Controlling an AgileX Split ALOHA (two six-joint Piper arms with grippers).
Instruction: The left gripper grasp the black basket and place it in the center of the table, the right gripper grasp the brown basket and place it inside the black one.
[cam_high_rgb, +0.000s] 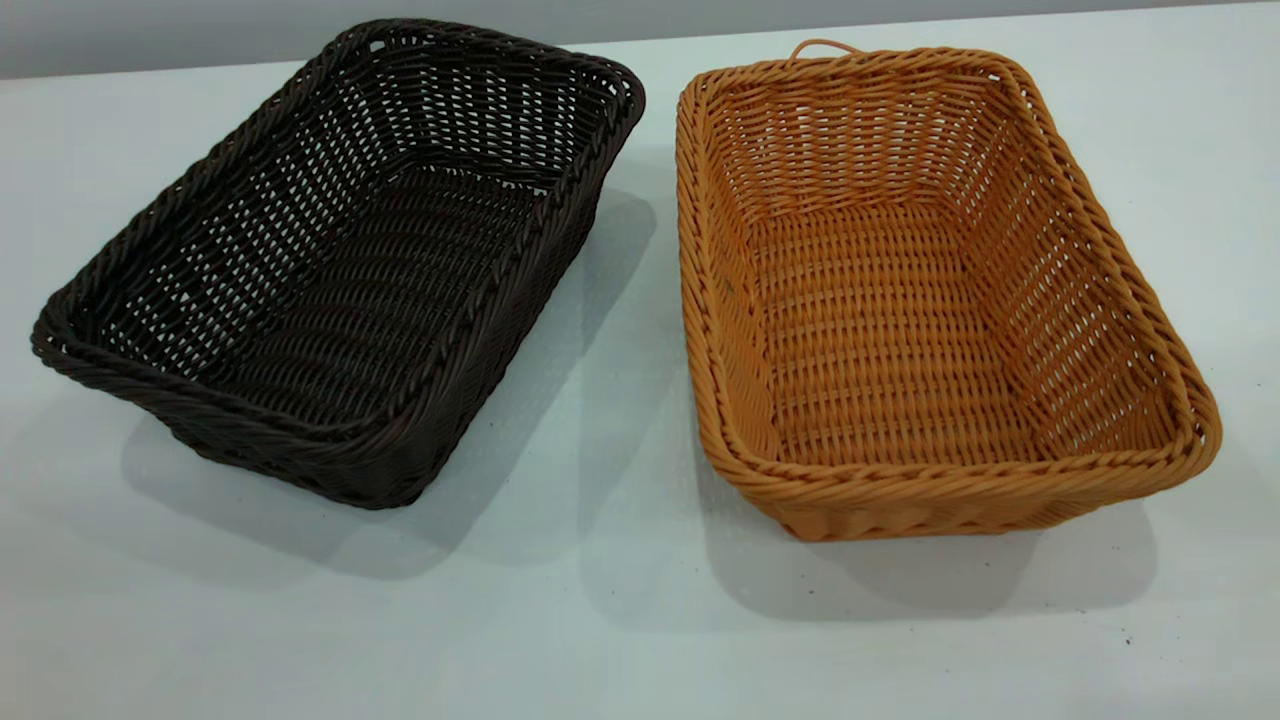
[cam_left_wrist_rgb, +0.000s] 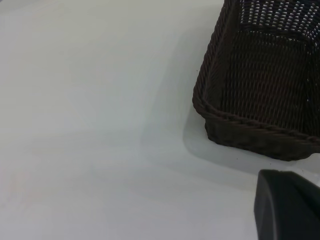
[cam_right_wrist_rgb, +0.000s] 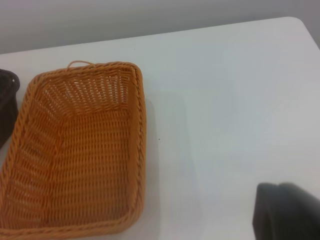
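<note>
The black basket (cam_high_rgb: 330, 270) sits empty on the left half of the table (cam_high_rgb: 620, 600), turned at an angle. The brown basket (cam_high_rgb: 920, 300) sits empty on the right half, its small loop at the far short end. A gap of bare table separates them. Neither gripper shows in the exterior view. In the left wrist view a dark part of the left gripper (cam_left_wrist_rgb: 287, 205) shows, apart from a corner of the black basket (cam_left_wrist_rgb: 260, 85). In the right wrist view a dark part of the right gripper (cam_right_wrist_rgb: 287, 210) shows, off to the side of the brown basket (cam_right_wrist_rgb: 80, 150).
The table's far edge meets a grey wall (cam_high_rgb: 150, 30). A rounded table corner (cam_right_wrist_rgb: 300, 22) shows in the right wrist view. Bare tabletop lies in front of both baskets and between them.
</note>
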